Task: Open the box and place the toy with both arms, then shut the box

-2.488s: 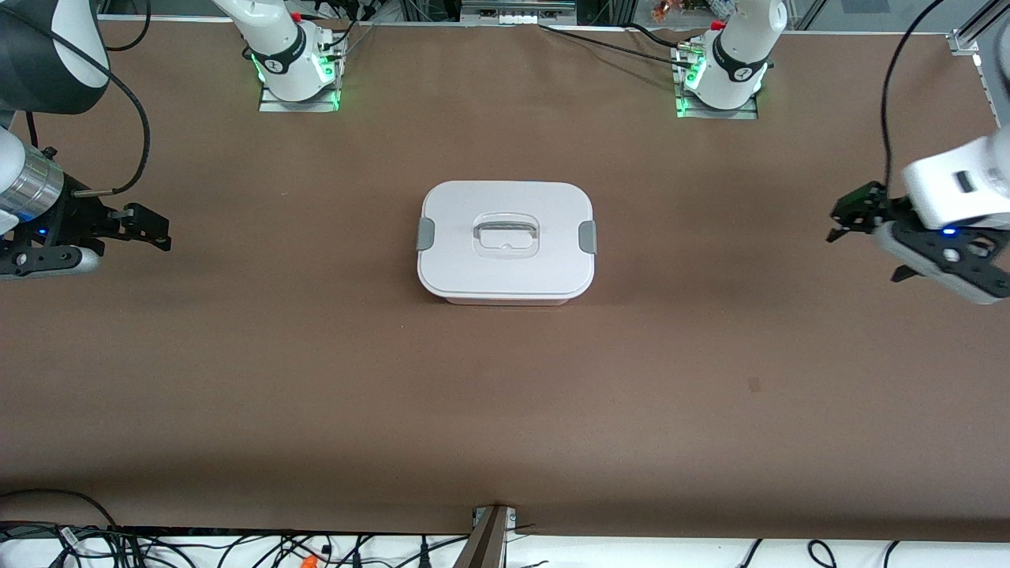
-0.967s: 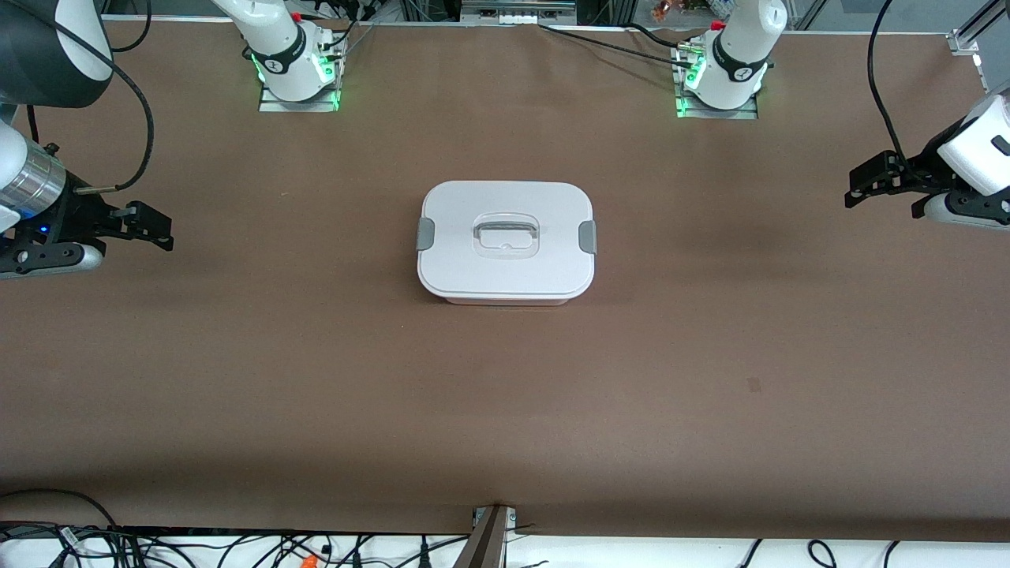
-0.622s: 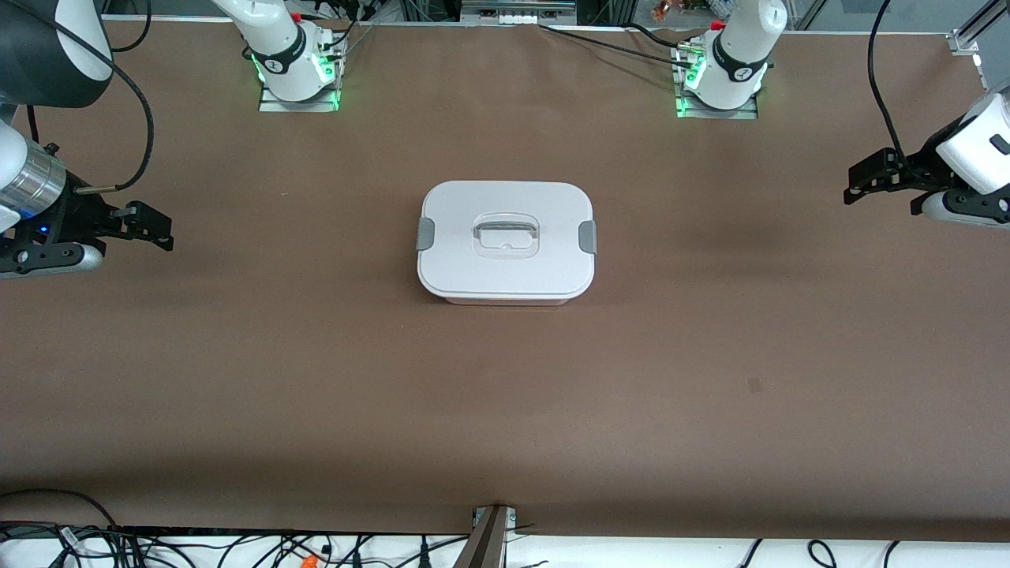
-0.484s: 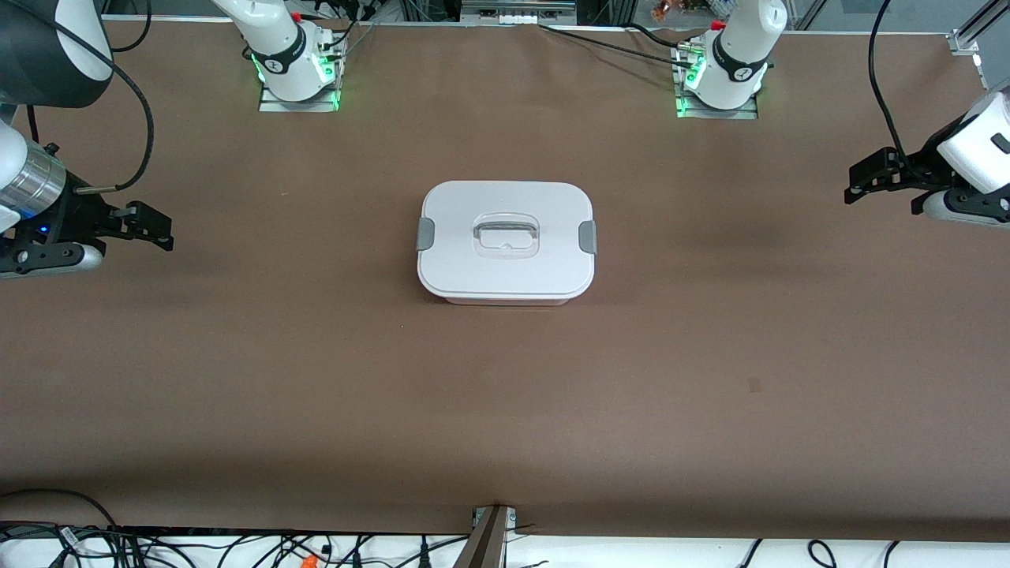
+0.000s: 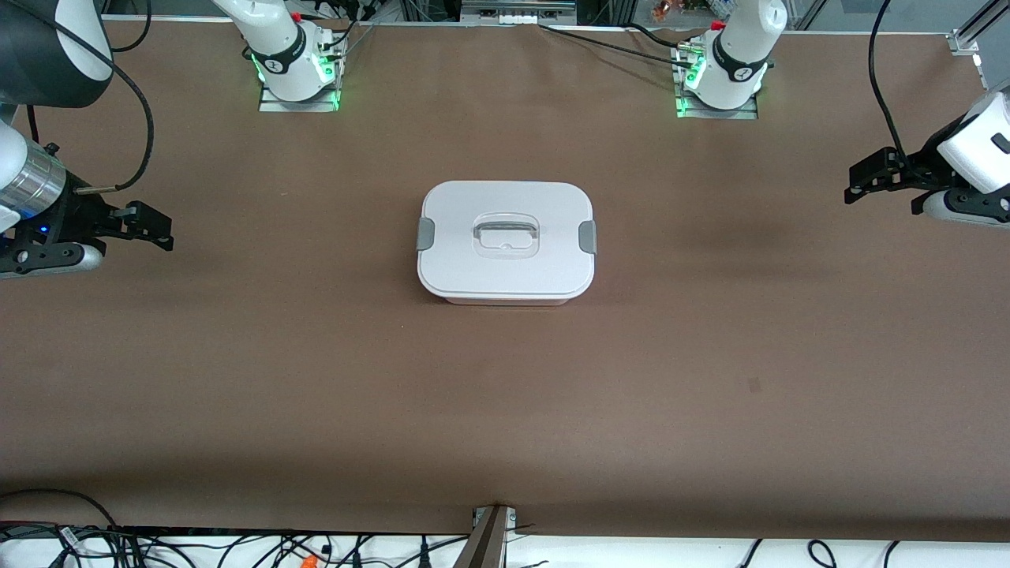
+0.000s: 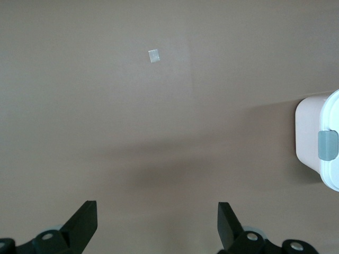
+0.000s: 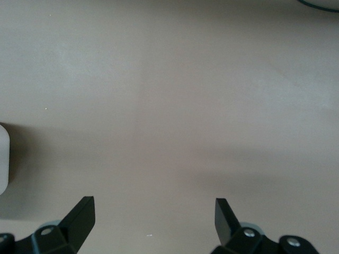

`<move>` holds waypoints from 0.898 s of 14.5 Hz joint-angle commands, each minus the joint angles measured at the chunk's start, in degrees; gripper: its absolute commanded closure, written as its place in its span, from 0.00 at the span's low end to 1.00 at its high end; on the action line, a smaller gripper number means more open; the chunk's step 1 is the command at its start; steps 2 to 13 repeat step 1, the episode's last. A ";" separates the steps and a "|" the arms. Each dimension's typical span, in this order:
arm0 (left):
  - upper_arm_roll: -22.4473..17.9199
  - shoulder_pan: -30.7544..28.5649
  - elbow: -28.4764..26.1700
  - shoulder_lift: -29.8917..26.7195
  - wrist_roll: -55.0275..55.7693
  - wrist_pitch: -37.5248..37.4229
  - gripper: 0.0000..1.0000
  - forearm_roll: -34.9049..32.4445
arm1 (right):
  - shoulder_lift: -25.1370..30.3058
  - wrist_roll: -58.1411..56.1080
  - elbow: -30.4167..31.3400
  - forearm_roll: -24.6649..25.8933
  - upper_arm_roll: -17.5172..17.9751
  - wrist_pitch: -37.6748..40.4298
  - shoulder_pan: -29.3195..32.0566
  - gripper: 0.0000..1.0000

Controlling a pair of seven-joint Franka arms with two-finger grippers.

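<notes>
brown table point(image 5: 316, 379), small pale square mark point(image 6: 154, 55) on it — tangled cables point(image 5: 237, 552) along its nearest edge

A wide table point(image 5: 316, 379) covered in plain brown paper fills nearly the whole front view, evenly lit, with soft shadows across it. Along its edge nearest the front camera runs a white strip strewn with black cables point(image 5: 237, 548), and a metal bracket point(image 5: 491, 536) sits at the middle of that edge. A small pale square mark point(image 6: 154, 55) lies on the paper.
</notes>
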State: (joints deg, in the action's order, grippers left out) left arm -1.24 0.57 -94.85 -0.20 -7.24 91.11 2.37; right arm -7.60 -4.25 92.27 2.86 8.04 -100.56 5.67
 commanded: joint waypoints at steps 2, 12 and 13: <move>-0.17 0.57 2.30 1.16 0.38 -1.55 0.00 -1.22 | 0.48 0.99 -0.25 -0.05 -0.13 0.63 -0.31 0.00; -0.17 0.57 2.30 1.16 0.38 -1.55 0.00 -1.22 | 0.48 0.99 -0.25 -0.05 -0.13 0.63 -0.31 0.00; -0.17 0.57 2.30 1.16 0.38 -1.55 0.00 -1.22 | 0.48 0.99 -0.25 -0.05 -0.13 0.63 -0.31 0.00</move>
